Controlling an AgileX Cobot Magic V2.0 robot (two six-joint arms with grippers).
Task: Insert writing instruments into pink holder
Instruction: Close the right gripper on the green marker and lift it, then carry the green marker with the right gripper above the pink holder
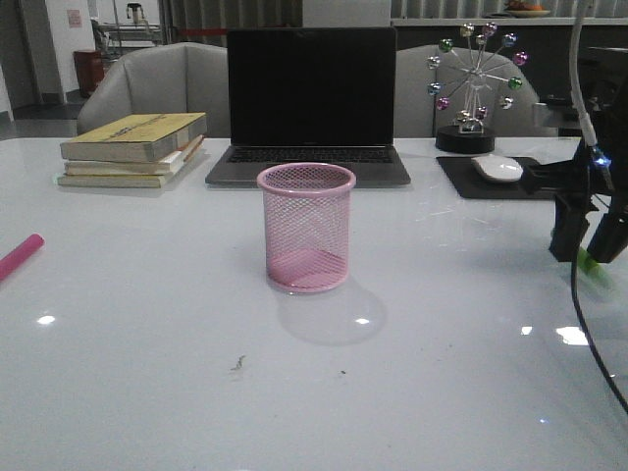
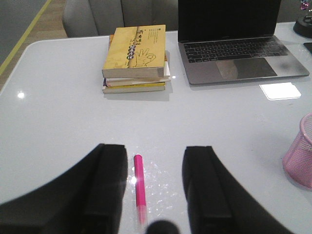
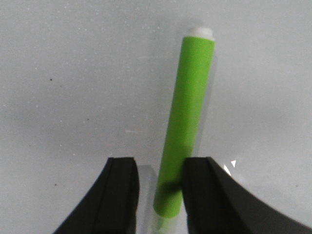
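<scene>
While the pink holder stands upright at the middle of the tabletop, both pens lie flat outside it.

Pink holder [image 1: 305, 228]: upright mesh cup; through the mesh only its pink base shows, with no pen inside.
Pink holder's place: directly at 6 o'clock from the laptop [image 1: 310, 108], apart from it; its edge also shows at 3 o'clock in the left wrist view.
Green pen [image 3: 185, 127]: lies flat on the tabletop, its whitish end pointing away from the right gripper [image 3: 158, 195].
Green pen against the fingers: its near end sits between the two dark fingers [image 3: 122, 192], close against one and with a gap to the other.
Right fingers' state: spread a little wider than the pen, not clamped on it.
Green pen in the front view: only a green tip peeks out under the right gripper, at 3 o'clock from the holder, well apart.
Pink pen [image 2: 139, 187]: flat on the tabletop, well below the left fingers [image 2: 109, 187] and seen between them, touching neither.
Left gripper [image 2: 155, 190]: fingers partly open.
Pink pen in the front view: at 9 o'clock from the holder, at the frame edge.
Tabletop [image 1: 147, 324]: glossy white, with light reflections.
Books [image 1: 132, 149]: stacked at 9 o'clock from the laptop.
Mouse [image 1: 498, 167]: on a dark pad, at 3 o'clock from the laptop.
Ferris-wheel ornament [image 1: 477, 86]: behind the pad.
Chairs [image 1: 162, 83]: grey, beyond the tabletop.
</scene>
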